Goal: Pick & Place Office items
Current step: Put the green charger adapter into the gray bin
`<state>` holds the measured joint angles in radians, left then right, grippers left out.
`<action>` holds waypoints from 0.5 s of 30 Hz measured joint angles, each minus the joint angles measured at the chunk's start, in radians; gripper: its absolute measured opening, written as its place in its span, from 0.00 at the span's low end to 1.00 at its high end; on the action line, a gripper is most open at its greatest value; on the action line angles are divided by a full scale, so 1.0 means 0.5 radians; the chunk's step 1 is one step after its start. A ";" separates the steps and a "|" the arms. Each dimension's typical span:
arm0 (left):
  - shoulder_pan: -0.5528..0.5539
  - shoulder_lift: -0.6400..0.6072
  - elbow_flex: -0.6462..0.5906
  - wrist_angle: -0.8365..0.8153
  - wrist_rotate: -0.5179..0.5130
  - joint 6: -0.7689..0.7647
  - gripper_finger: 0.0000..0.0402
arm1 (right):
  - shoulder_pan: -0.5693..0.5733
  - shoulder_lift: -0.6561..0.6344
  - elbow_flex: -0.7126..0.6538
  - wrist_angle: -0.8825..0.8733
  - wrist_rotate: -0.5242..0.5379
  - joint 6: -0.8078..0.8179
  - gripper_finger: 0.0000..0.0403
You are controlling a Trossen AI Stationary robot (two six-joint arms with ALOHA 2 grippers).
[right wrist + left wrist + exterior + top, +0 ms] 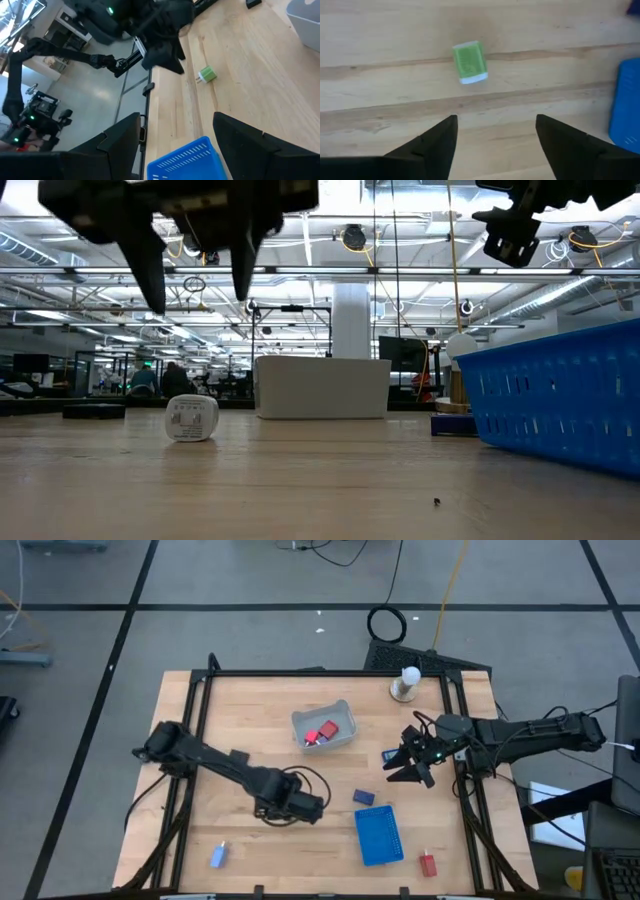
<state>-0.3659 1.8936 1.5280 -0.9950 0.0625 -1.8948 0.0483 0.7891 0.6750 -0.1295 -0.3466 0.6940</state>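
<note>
Green item (469,62) lies flat on bare wood, not held, right under the left gripper (496,135), whose fingers stand apart above it. In the high view it is hidden beneath that gripper (300,806), mid table toward the front edge. From the right wrist view the same green piece (207,75) sits just off the left arm's fingertips, clear of them. Judgement: a pick is being lined up, or the piece was let go; cannot say which.

Other items: red and dark pieces already inside the pale bin (322,727) at table centre toward the back edge, so the bin looks like the drop target. Dark blue block (363,797) loose just beside the blue tray (378,836). Light blue piece (218,856) near the front left corner. Red block (428,864) near the front edge, right of the tray. All three still to be collected.

Right gripper (412,764) hovers near the right edge with fingers apart, holding nothing, seemingly waiting. A small dark item (388,755) sits just beside it.
</note>
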 joint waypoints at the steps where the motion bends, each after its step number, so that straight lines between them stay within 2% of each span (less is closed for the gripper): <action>1: 0.006 0.023 0.000 0.004 0.007 0.000 0.70 | 0.000 0.000 0.000 0.000 -0.001 0.003 0.60; 7: 0.043 0.118 0.000 0.002 0.022 0.002 0.75 | 0.000 0.000 0.000 0.001 0.000 0.004 0.60; 15: 0.108 0.159 -0.001 -0.045 -0.039 0.012 0.76 | 0.000 0.000 0.000 0.036 0.000 0.056 0.60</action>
<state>-0.3118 1.9731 1.5276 -1.0175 0.0432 -1.8888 0.0483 0.7891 0.6750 -0.1116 -0.3468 0.7219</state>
